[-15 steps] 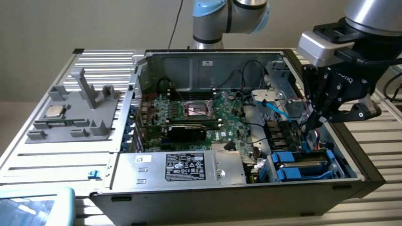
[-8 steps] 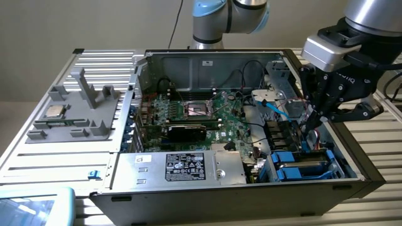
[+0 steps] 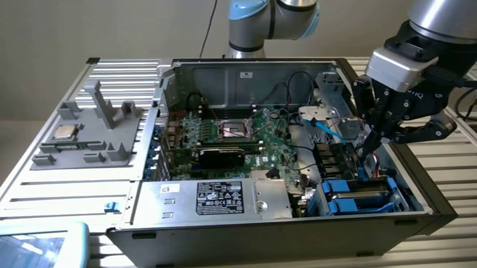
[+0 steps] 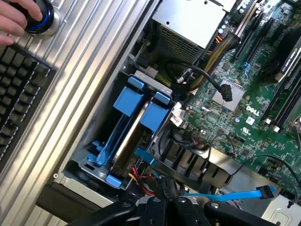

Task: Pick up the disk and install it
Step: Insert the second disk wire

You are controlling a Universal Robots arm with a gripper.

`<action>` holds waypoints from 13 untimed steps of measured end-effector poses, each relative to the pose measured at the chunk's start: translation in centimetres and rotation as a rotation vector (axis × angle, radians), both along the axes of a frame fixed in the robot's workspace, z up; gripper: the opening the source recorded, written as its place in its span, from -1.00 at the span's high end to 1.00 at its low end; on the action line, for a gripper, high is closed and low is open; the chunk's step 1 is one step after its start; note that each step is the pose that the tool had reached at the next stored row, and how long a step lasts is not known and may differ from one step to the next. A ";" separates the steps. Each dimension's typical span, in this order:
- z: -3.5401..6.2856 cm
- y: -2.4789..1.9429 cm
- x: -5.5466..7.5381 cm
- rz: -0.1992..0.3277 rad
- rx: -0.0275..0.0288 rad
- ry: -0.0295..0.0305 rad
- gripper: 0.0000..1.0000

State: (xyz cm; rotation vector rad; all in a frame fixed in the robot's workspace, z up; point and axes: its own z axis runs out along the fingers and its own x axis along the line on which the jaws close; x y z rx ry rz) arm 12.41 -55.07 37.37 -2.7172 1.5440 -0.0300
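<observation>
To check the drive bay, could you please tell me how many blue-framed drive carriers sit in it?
2. The first carrier and the second carrier stand side by side in the drive cage. More may be hidden beneath.

One open computer case (image 3: pixel 417 215) sits on the slatted table (image 3: pixel 44 190). Inside it: one green motherboard (image 3: pixel 246 137), one silver power supply box (image 3: pixel 216 198), two blue-framed disks (image 4: pixel 141 110) and one light blue cable (image 3: pixel 324 125). One grey fixture (image 3: pixel 97 125) holds one processor chip (image 3: pixel 64 132). One hand (image 4: pixel 16 16) rests on one knob (image 4: pixel 40 21) beside one keyboard (image 4: pixel 16 89).
</observation>
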 end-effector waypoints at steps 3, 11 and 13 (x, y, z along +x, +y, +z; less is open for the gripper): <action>0.00 0.00 0.0 0.054 0.0047 0.0000 0.79; -0.01 0.00 0.0 0.199 0.0055 0.0004 0.79; -0.01 0.00 0.0 0.235 0.0055 0.0005 0.79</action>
